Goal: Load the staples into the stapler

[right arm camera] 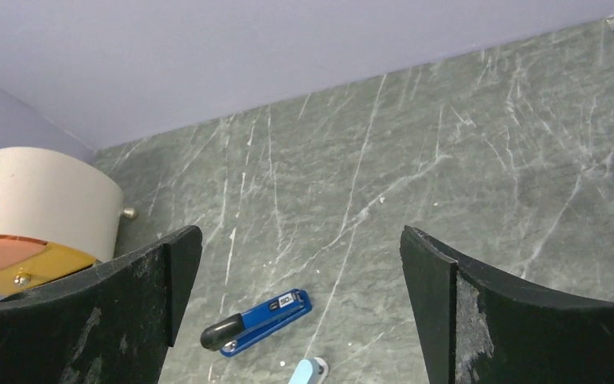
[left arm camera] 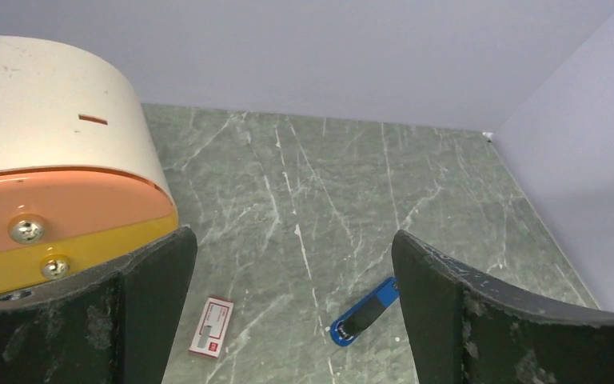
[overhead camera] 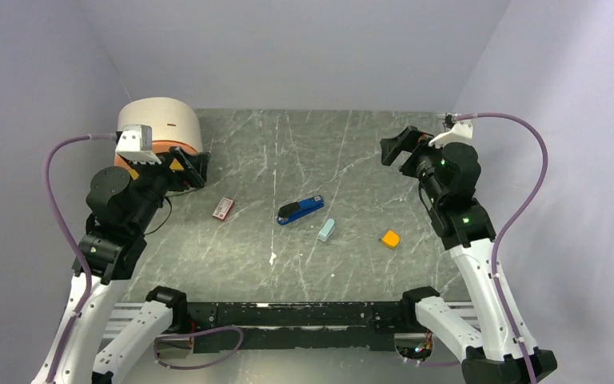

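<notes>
My left gripper and right gripper gape empty; the stapler lies between them, clear of both.

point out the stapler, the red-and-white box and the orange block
stapler (overhead camera: 301, 210), top external view, middle of its body
red-and-white box (overhead camera: 223, 209), top external view, centre of its top face
orange block (overhead camera: 390, 238), top external view, centre of its top face
</notes>
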Motion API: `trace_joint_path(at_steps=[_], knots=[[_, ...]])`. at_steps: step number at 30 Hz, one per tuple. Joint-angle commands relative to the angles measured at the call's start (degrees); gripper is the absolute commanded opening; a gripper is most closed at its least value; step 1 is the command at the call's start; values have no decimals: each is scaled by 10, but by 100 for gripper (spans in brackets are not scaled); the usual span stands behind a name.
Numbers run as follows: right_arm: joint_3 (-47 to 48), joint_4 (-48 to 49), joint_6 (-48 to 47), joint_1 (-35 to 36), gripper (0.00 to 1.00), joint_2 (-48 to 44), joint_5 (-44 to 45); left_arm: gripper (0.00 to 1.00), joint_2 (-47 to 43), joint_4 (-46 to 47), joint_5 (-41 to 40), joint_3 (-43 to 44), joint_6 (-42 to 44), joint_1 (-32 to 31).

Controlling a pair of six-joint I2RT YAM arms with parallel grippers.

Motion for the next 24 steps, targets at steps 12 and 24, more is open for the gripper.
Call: trace_joint_path(at_steps=[12,24], knots=[[-26,-36,47,-7,96,26,-2,97,-7,110,92,-68,-22,9],[-89,-179,94,-6,100,85,152,92,48,192,244,-148,-47,9]])
